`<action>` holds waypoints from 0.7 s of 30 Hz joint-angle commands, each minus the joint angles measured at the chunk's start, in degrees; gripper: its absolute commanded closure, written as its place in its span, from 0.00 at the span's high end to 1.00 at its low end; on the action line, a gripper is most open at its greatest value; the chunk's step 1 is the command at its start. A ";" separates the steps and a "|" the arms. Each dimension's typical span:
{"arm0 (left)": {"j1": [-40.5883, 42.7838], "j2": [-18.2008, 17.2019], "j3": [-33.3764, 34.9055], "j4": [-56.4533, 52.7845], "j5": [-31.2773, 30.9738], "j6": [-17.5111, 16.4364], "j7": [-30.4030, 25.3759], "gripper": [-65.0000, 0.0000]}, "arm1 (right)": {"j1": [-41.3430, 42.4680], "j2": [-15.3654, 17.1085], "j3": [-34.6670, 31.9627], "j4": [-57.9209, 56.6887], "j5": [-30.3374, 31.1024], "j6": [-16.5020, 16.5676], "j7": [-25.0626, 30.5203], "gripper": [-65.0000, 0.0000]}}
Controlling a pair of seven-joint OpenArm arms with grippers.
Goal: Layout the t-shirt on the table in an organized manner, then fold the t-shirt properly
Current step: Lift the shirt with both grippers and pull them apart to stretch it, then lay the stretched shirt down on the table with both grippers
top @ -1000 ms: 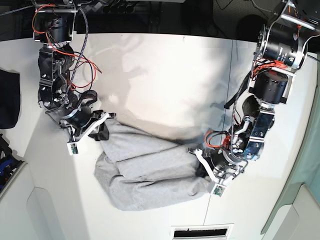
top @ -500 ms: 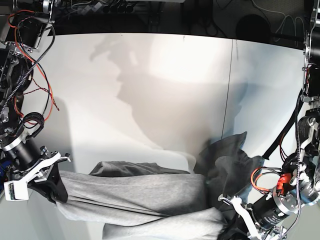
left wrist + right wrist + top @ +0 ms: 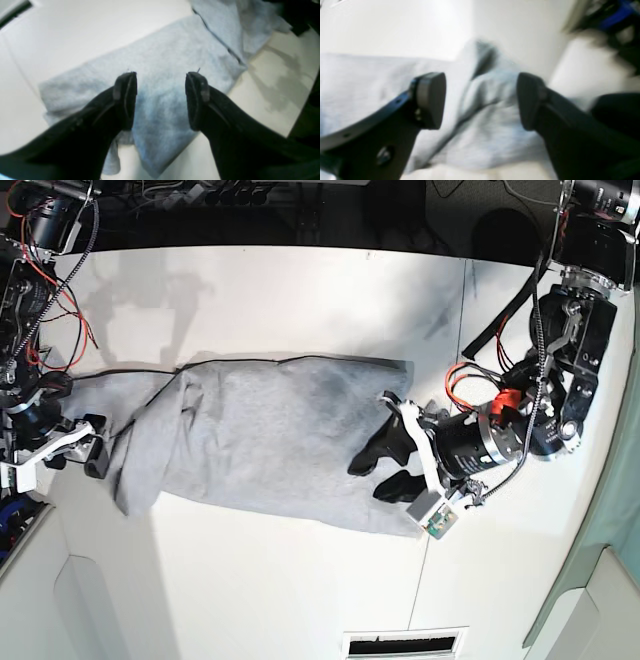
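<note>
T-shirt [image 3: 260, 445] flat on table [image 3: 300, 290]

The white table [image 3: 300, 290] is filling most of the base view, a thin dark seam running down its right part. The grey t-shirt [image 3: 270, 440] is lying spread across the middle of it, reaching toward the left edge.

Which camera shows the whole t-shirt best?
The base view: the t-shirt lies spread across the table. The left wrist view shows most of the t-shirt, the right wrist view a blurred, bunched bit.
</note>
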 commanded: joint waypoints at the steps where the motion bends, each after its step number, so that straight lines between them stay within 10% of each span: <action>1: -0.79 -0.96 -0.79 0.96 0.39 0.31 -1.38 0.51 | 0.61 0.66 0.17 0.68 1.84 0.24 1.18 0.68; 13: 0.44 0.48 -0.83 -14.56 13.68 10.64 -10.36 0.51 | -1.95 -9.97 0.15 0.92 4.42 2.32 -1.27 0.68; 21: -5.66 3.69 -0.83 -33.48 15.80 10.84 -12.63 0.51 | -6.75 -13.31 -0.24 0.83 4.02 1.66 -2.34 0.68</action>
